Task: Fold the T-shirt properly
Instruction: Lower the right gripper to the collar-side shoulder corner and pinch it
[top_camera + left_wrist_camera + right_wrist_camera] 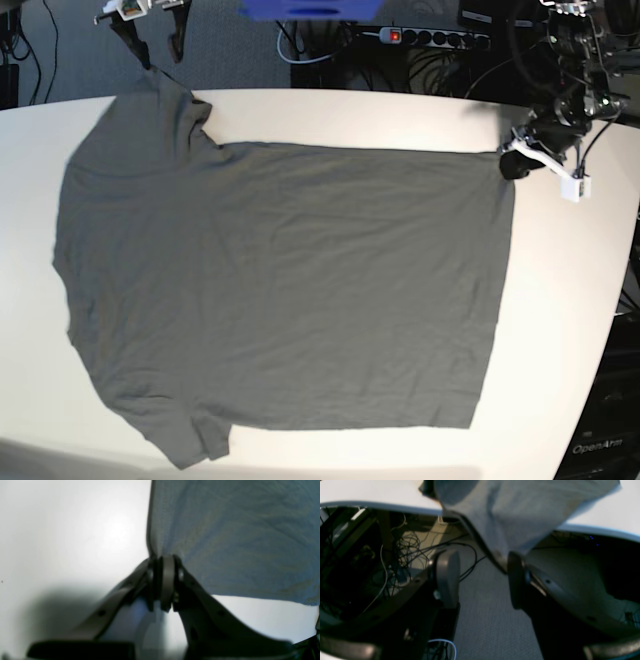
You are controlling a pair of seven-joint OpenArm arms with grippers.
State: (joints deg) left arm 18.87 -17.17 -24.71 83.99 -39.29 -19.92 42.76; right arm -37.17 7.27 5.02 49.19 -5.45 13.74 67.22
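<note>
Base view: left fingers [512,163] clamped on T-shirt [280,290] corner, right fingers [482,580] apart at the far left sleeve.

One T-shirt [280,290] lies on one tabletop [570,300]. It shows two short sleeves, one at the far left and one at the near left. Two grippers are in view: the left gripper [512,160] at the far right and the right gripper [160,45] at the far left. Each gripper has two fingers. One power strip [430,37] lies on the floor beyond the far edge.
</note>
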